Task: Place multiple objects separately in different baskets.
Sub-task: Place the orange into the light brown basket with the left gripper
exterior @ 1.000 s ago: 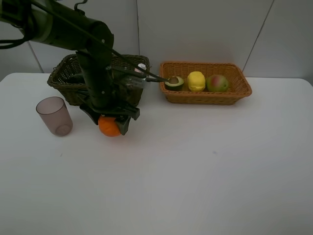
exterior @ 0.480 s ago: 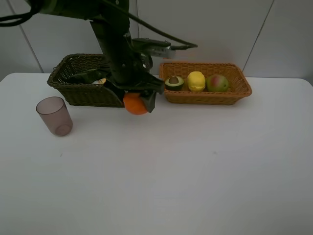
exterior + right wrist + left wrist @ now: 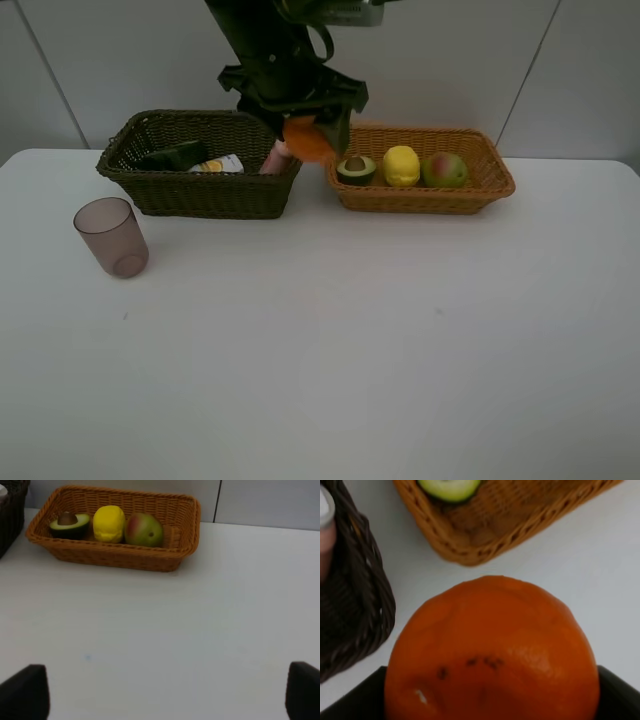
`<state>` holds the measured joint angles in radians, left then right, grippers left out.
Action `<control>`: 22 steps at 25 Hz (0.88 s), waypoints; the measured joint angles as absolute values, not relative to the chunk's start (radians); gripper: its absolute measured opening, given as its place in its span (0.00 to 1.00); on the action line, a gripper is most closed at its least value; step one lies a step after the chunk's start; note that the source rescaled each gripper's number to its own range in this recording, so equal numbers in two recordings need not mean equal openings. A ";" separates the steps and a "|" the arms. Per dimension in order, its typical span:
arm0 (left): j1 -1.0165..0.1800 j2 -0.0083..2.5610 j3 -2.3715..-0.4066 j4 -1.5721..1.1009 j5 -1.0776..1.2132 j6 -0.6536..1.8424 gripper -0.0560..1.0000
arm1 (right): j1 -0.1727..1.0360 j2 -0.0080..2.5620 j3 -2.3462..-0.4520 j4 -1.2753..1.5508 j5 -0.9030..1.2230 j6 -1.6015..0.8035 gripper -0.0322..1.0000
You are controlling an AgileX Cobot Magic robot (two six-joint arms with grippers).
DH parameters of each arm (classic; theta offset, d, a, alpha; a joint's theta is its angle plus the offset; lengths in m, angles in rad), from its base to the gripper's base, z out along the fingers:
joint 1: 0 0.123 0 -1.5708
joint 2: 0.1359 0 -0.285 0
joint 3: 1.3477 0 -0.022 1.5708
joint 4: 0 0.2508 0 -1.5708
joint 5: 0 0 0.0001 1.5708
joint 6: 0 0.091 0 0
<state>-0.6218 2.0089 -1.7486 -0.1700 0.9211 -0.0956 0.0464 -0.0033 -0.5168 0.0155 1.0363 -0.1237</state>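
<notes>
Orange in colour and in kind, the orange (image 3: 308, 139) hangs in the air, clamped in the left pincer (image 3: 312, 132) above the gap between the two baskets, close to the near-left corner of the light orange-tan basket (image 3: 486, 185). In the left wrist view the orange (image 3: 492, 652) fills most of the picture, with dark pincer fingers (image 3: 615, 692) pressed at either side and the counter (image 3: 580, 555) below it.

The orange-tan basket holds three fruits in a row: the halved avocado (image 3: 356, 169) at the end nearest the orange, the yellow lemon (image 3: 401, 165) just beside it, then the green-red mango (image 3: 445, 170). The dark brown-green basket (image 3: 200, 190) stands just beside it on the left and holds the pink bottle (image 3: 277, 157) at its right end, a white bottle (image 3: 218, 165) lying down and a dark object (image 3: 173, 156) that I cannot make out clearly. The translucent mauve cup (image 3: 111, 236) stands upright on the counter, in front of that basket's left end.

The right pincer (image 3: 160, 695) stands apart and empty, its two dark fingertips (image 3: 24, 692) high over bare counter, well clear of the orange-tan basket.
</notes>
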 joint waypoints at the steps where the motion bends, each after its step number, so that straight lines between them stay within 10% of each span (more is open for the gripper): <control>1: -0.622 2.009 -1.755 -0.170 0.903 -0.096 0.94 | 0.046 -0.003 -0.517 0.016 1.036 -0.124 1.00; 22: -0.623 2.120 -1.762 -0.273 0.369 0.046 0.94 | 0.046 -0.003 -0.517 0.014 1.036 -0.124 1.00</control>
<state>-0.6228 2.1202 -1.7624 -0.2733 0.3687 0.0462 0.0464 -0.0033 -0.5168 0.0145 1.0363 -0.1237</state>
